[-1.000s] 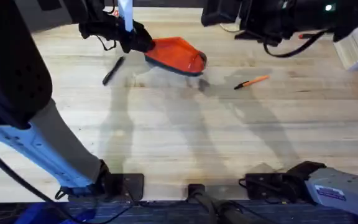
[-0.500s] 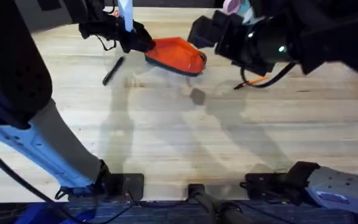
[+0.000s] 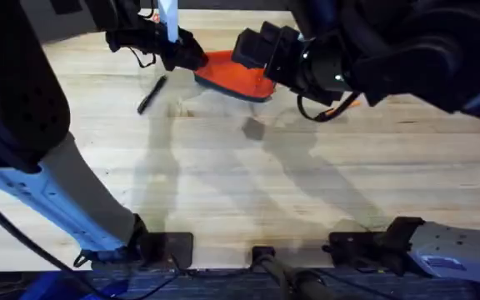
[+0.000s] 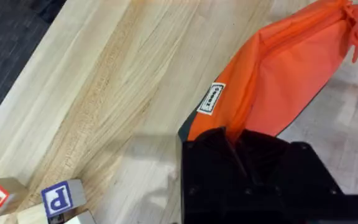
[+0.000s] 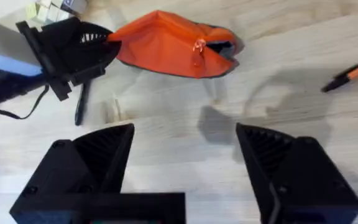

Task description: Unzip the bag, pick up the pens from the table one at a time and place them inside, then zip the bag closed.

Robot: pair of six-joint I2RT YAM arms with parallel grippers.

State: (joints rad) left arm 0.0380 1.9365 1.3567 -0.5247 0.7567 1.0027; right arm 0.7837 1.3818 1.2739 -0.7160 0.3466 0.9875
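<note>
The orange bag (image 3: 227, 77) lies at the far middle of the table (image 3: 248, 183), with a dark gap at its end by the zipper pull (image 5: 199, 45). My left gripper (image 4: 232, 134) is shut on the bag's (image 4: 284, 68) other end. My right gripper (image 5: 185, 130) hangs open over the wood, short of the bag (image 5: 166, 43); in the overhead view the right gripper (image 3: 255, 48) overlaps the bag's right end. The black pen (image 3: 151, 94) lies left of the bag. The orange pen (image 5: 353, 71) lies to its right, mostly covered by the right arm in the overhead view.
Lettered wooden blocks (image 4: 55, 199) sit near the far table edge behind the left gripper. The left arm (image 3: 23, 125) looms large along the left side. The near half of the table is bare wood.
My right arm has come nearer and a little left from near the far edge, over the orange pen, toward the bag's right end. The left gripper and the bag have not moved.
</note>
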